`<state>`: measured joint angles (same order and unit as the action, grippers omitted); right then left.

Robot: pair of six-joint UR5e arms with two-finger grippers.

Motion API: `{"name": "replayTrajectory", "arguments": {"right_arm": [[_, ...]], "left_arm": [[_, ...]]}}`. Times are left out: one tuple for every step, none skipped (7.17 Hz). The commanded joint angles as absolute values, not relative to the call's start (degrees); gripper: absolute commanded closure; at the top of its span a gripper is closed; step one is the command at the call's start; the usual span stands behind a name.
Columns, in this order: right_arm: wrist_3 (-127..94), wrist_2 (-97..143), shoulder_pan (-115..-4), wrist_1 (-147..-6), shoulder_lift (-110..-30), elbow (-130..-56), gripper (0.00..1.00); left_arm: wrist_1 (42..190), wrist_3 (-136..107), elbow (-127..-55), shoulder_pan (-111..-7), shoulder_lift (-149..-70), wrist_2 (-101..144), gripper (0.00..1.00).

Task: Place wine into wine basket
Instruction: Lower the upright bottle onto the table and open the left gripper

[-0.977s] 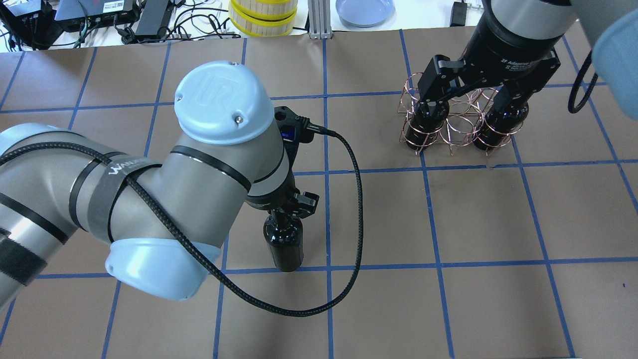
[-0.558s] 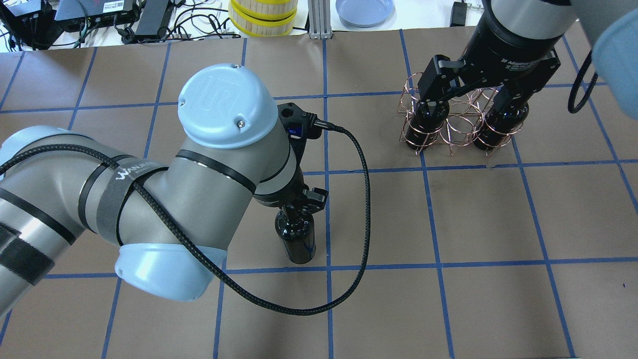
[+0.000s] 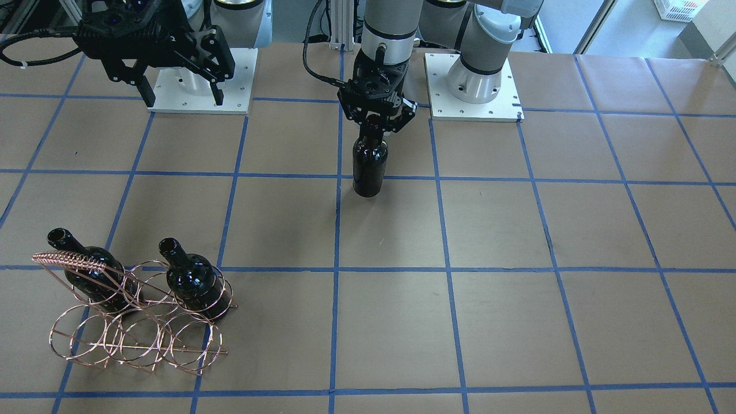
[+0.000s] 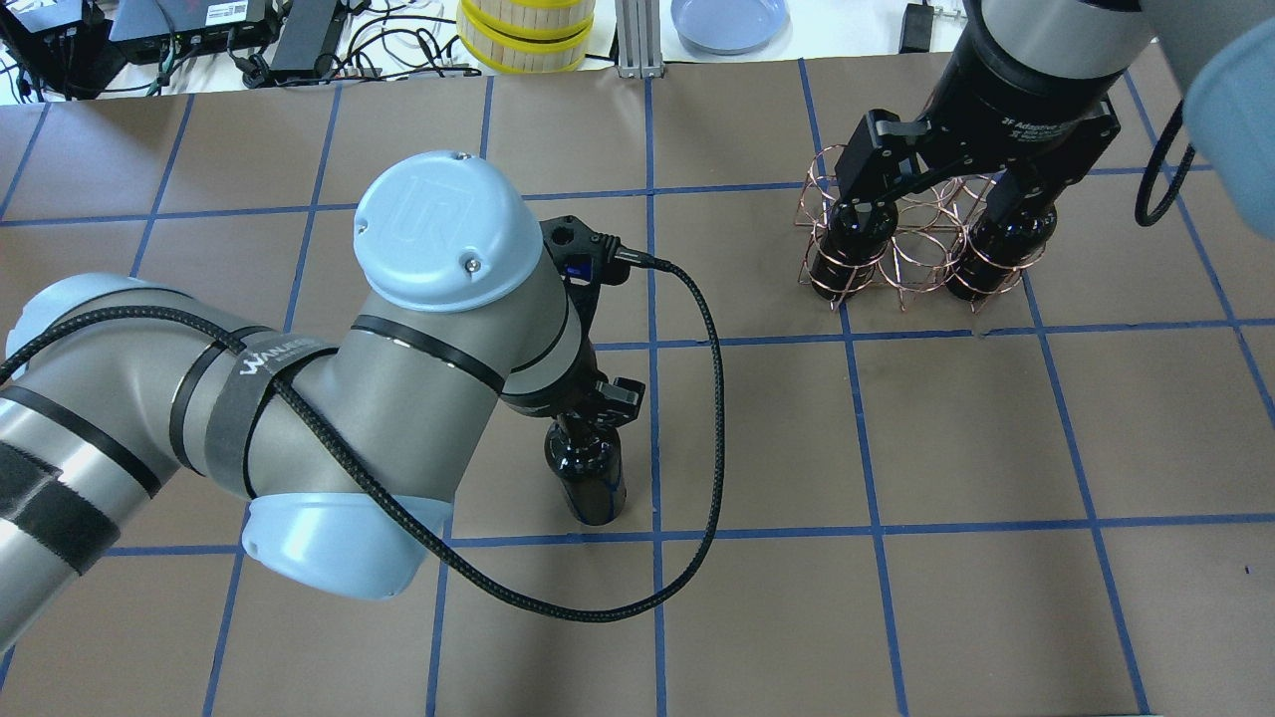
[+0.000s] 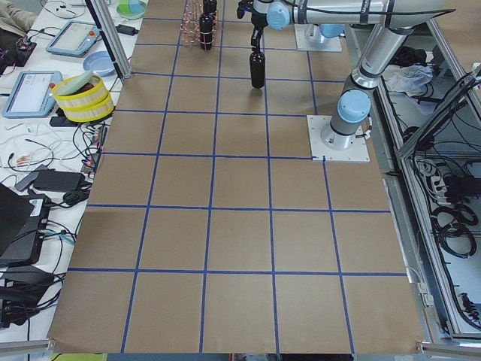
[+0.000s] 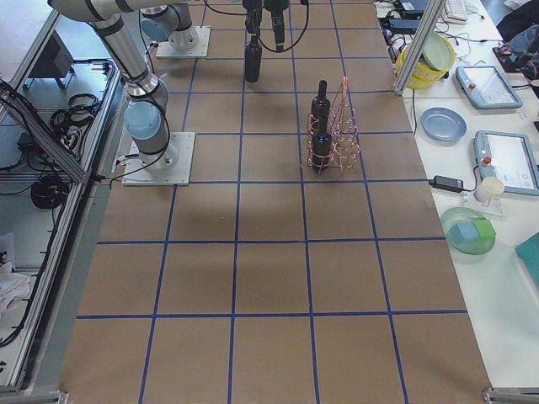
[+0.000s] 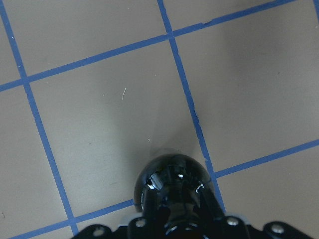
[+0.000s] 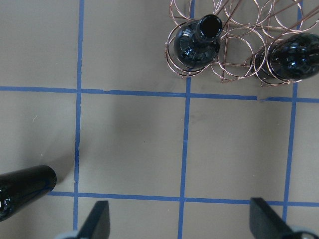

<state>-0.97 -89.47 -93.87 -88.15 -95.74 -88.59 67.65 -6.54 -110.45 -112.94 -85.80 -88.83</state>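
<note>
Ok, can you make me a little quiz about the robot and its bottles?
1. Where does the left gripper grip the wine? A) by the neck B) by the bottom C) round the middle
2. How many more like it already stand in the wine basket?
3. True or false: the right gripper is open and holds nothing.

Key: 1) A. 2) Two bottles, with an empty ring between them. 3) True.
</note>
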Motion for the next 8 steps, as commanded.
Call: {"name": "replayTrajectory", "arguments": {"right_arm": [[-0.97,-89.47,-93.87,-88.15,-95.8,-88.59,0.0],[-0.97,-89.47,-93.87,-88.15,-95.71,-88.59,0.0],[-0.97,-89.39,-93.87,-88.15,-95.71,-88.59,0.0],[-0.97,-89.3,-93.87,-88.15,-95.71,-88.59,0.0],[-0.88,-89.3,-93.87,-88.15,-95.71,-88.59,0.0],[-0.88,-89.38,-93.87,-88.07,-95.8,-88.59,0.0],[-0.88,-89.38,-93.87,-87.89,-95.71,-88.59,0.0],[-0.88,-89.38,-93.87,-87.89,-95.71,-88.59,0.0]], "left_arm": [[67.06,-6.59,-110.74,-112.94,-86.22,-88.77,1.0],[67.06,-6.68,-110.74,-112.94,-86.48,-88.77,1.0],[67.06,-6.77,-110.74,-112.94,-86.48,-88.77,1.0],[67.06,-6.77,-110.74,-112.94,-86.48,-88.77,1.0],[67.06,-6.77,-110.74,-112.94,-86.66,-88.68,1.0],[67.06,-6.85,-110.74,-112.94,-86.83,-87.03,1.0],[67.06,-6.86,-110.74,-112.94,-87.01,-87.01,1.0],[67.06,-6.86,-110.74,-112.94,-87.27,-87.1,1.0]]}}
